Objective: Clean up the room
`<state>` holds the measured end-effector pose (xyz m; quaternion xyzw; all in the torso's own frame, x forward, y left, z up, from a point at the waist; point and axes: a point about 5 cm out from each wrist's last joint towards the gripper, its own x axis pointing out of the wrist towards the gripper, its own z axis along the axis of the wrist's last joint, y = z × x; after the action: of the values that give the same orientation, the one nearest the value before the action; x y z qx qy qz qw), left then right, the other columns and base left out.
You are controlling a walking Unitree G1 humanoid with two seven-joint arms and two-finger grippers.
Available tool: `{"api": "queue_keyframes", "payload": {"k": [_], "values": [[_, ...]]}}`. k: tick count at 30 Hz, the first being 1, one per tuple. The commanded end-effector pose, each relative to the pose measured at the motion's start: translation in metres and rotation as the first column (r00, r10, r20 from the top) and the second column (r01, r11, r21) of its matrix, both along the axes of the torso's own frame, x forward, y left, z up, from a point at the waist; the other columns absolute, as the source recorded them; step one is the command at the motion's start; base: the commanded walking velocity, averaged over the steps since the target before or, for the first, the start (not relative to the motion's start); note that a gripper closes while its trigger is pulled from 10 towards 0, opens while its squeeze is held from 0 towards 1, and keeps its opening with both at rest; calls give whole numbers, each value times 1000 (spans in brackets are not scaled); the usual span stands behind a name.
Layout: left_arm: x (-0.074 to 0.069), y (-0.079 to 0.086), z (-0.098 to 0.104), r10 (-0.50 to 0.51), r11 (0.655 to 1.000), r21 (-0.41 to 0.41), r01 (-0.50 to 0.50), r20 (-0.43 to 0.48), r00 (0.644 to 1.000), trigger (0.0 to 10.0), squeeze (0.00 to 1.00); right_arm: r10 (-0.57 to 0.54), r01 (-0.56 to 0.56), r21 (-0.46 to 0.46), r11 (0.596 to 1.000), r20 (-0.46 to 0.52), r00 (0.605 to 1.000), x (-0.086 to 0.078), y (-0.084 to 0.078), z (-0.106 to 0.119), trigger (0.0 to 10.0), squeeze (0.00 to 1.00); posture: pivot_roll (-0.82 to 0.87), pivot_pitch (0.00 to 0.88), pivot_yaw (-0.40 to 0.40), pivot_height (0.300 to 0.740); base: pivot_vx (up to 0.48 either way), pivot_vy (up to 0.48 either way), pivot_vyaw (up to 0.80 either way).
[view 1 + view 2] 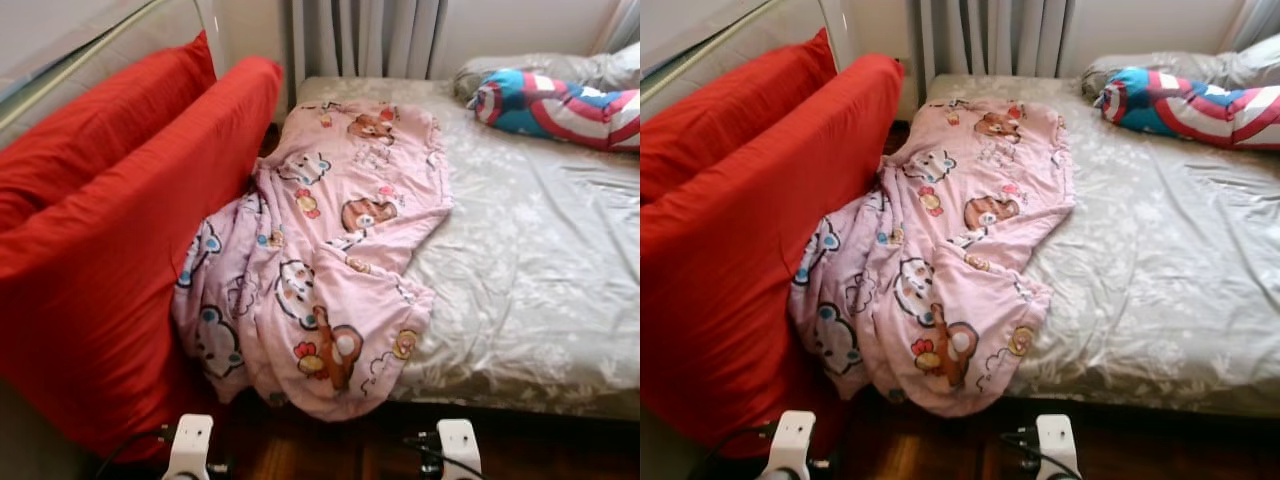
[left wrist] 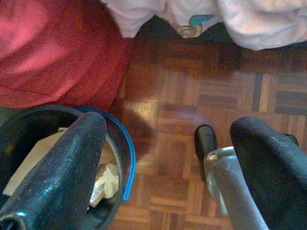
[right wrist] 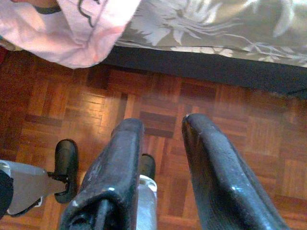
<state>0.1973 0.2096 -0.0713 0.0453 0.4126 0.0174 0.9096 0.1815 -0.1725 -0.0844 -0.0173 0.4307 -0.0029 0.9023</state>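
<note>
In the head views I see the pink blanket (image 1: pixel 320 270) lying crumpled across the left part of the bed (image 1: pixel 530 260), running from the upper centre of the frame down to the lower centre, where its bunched end spills over the bed's near edge toward the floor. It is pale pink, printed with cartoon bears and round-faced animals in brown, white, blue and red, and heavily creased. Its left side presses against the big red cushion (image 1: pixel 120 270) that fills the left of the frame, with a second red cushion (image 1: pixel 90 130) behind it. The bed wears a grey sheet with a pale leaf pattern. In the upper right corner lies a long pillow (image 1: pixel 560 105) in blue, red and white, with a grey pillow (image 1: pixel 560 68) behind it.

My left gripper (image 2: pixel 168 177) hangs low over the parquet floor (image 2: pixel 192 96), fingers spread wide and holding nothing; beside it sits a dark bin (image 2: pixel 57 158) with a blue rim, paper scraps inside. My right gripper (image 3: pixel 165 167) hangs above the parquet near the bed's edge, fingers parted, empty.
</note>
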Motion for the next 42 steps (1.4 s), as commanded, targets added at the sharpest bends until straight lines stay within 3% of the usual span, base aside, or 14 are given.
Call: {"api": "queue_keyframes", "payload": {"k": [1,26,42], "values": [[-6,0,-3,-14,1000,7,14,-21,1000,10000,0,-6,6,-4,1000,-16,1000,-5,-2,-2,10000,0,-19,62,16,740,0,-401,0],[-5,0,-3,-14,1000,13,14,-20,1000,10000,0,-6,6,0,1000,-14,1000,-4,-2,-2,10000,0,-19,65,14,740,0,-214,0],[-6,-1,-4,2,1000,-9,-3,-24,1000,10000,0,-9,9,-8,1000,-1,1000,-5,-7,-1,10000,0,-19,66,12,740,0,0,0]]}}
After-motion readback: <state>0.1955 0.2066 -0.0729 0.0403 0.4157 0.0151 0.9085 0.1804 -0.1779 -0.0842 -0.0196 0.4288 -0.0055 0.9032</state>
